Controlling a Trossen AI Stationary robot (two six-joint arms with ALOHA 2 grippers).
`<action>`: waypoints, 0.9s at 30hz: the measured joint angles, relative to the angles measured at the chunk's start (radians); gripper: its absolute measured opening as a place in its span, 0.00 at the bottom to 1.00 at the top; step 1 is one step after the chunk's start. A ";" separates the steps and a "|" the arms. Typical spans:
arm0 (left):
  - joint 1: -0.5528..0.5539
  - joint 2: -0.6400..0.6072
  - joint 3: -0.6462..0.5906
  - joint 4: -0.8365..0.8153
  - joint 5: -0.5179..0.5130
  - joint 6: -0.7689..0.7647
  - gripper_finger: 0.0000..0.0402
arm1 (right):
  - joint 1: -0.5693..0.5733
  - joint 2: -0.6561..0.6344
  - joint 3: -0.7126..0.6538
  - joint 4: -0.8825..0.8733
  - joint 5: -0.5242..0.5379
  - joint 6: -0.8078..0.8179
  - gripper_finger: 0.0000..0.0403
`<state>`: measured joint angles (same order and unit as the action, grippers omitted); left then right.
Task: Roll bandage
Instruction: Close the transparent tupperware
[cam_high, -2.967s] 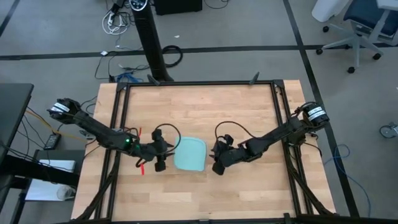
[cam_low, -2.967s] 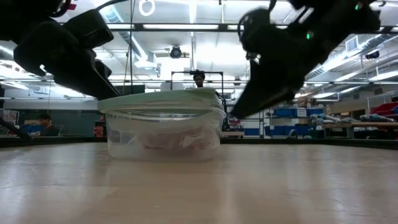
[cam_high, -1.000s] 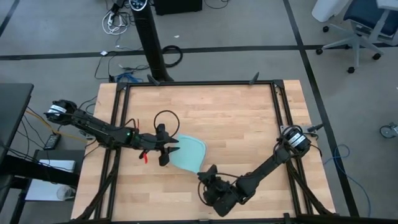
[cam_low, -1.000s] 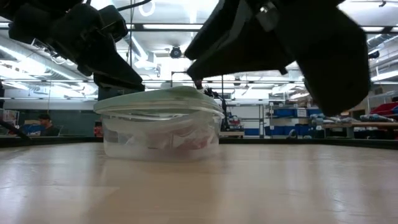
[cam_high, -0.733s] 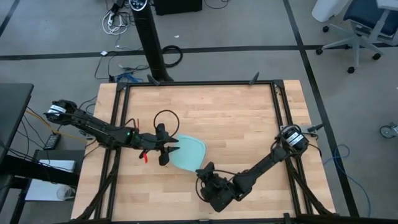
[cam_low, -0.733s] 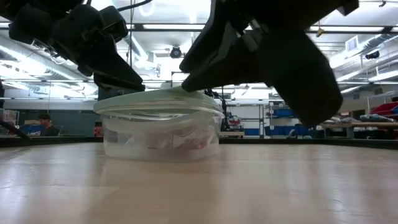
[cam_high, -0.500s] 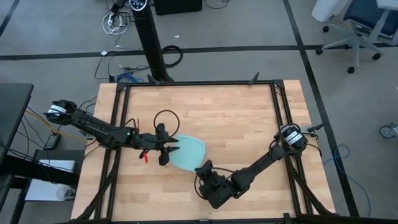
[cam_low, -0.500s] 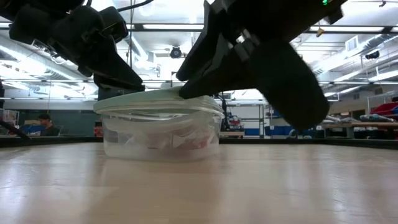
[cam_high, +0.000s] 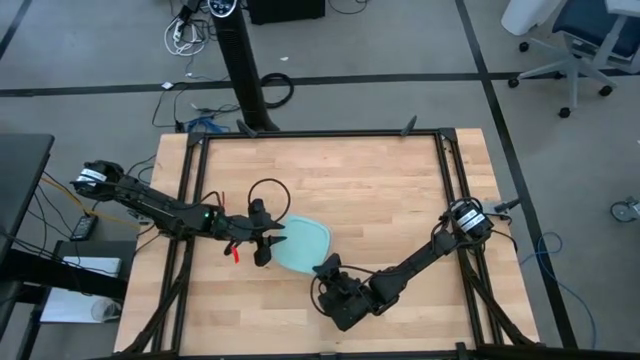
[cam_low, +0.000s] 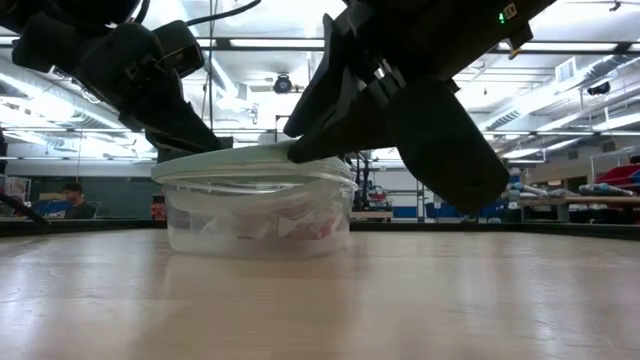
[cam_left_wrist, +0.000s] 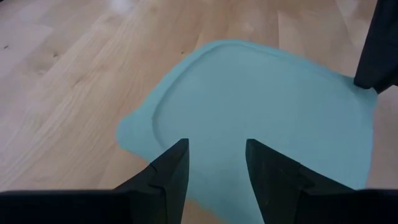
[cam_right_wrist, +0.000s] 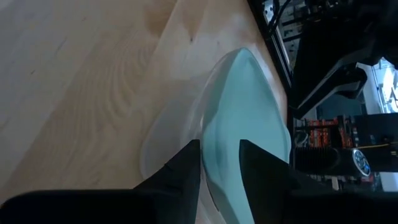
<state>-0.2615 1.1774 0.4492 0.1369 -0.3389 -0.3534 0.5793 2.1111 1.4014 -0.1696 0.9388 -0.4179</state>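
Left gripper (cam_high: 268, 243): jaws part open, holding nothing, poised over the lid's (cam_high: 305, 245) left edge. Right gripper (cam_high: 325, 268): jaws half closed, apparently pinching the lid's near corner, which sits raised off the container (cam_low: 260, 215). A short red tag on the arm (cam_high: 235, 253) shows just beside my left wrist, behind those jaws, running near-to-far. My right arm is nearer. Something reddish inside the container; can't identify it.

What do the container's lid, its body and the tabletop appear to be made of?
Lid: probably light-blue plastic, smooth and matte, with a moulded raised rim. Container body: likely clear plastic; its contents show through. Tabletop: light wood, with visible grain and plank seams.
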 joint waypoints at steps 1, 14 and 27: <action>0.000 0.000 0.000 0.000 0.000 0.000 0.40 | 0.000 0.000 0.000 0.000 0.001 0.000 0.25; 0.000 0.000 0.000 -0.001 0.000 0.005 0.40 | 0.000 0.000 0.000 -0.013 0.034 0.040 0.02; 0.000 0.000 0.000 -0.001 -0.002 0.006 0.40 | 0.010 -0.004 -0.001 -0.008 0.097 -0.077 0.01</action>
<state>-0.2617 1.1774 0.4488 0.1356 -0.3408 -0.3470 0.5892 2.1073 1.4006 -0.1780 1.0359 -0.4953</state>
